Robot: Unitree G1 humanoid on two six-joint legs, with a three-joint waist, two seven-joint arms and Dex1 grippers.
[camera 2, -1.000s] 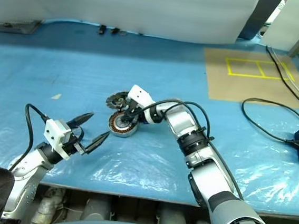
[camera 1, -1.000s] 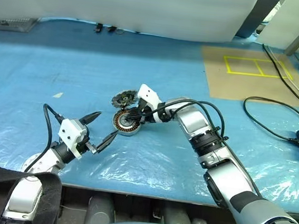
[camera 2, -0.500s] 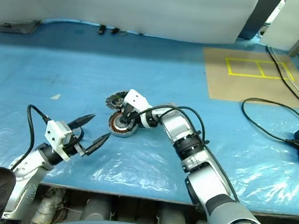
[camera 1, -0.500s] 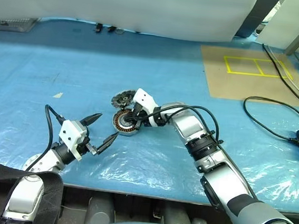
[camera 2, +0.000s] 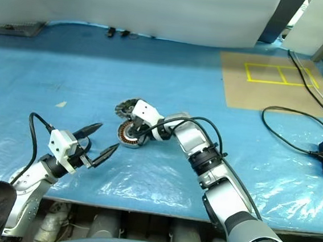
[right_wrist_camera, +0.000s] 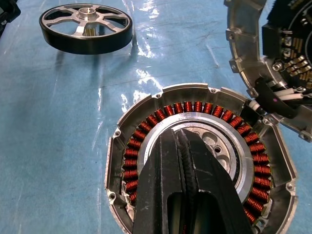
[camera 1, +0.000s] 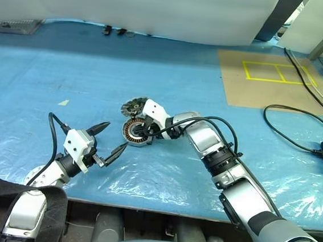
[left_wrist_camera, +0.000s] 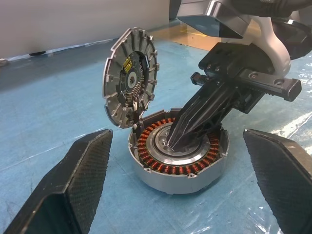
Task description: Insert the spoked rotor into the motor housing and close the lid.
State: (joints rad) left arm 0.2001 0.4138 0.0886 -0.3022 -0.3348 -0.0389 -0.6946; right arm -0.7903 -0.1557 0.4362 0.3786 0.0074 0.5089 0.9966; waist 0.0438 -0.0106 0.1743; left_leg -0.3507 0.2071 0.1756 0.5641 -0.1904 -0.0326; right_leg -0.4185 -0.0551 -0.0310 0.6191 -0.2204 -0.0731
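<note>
You have the blue plastic sheet (camera 1: pixel 213 177) covering the table, and the motor housing (left_wrist_camera: pixel 178 163) sits on it near the middle, open side up, copper windings ringing a pale centre. Its lid (left_wrist_camera: pixel 130 77) stands tilted open at the housing's edge, apparently tethered by wires. The spoked rotor (right_wrist_camera: pixel 86 28) lies flat on the sheet, apart from the housing. Your right gripper (right_wrist_camera: pixel 184 146) has its fingers pressed together, tips down on the housing's centre. Your left gripper (camera 1: pixel 111 141) hovers spread wide, empty, just short of the housing.
</note>
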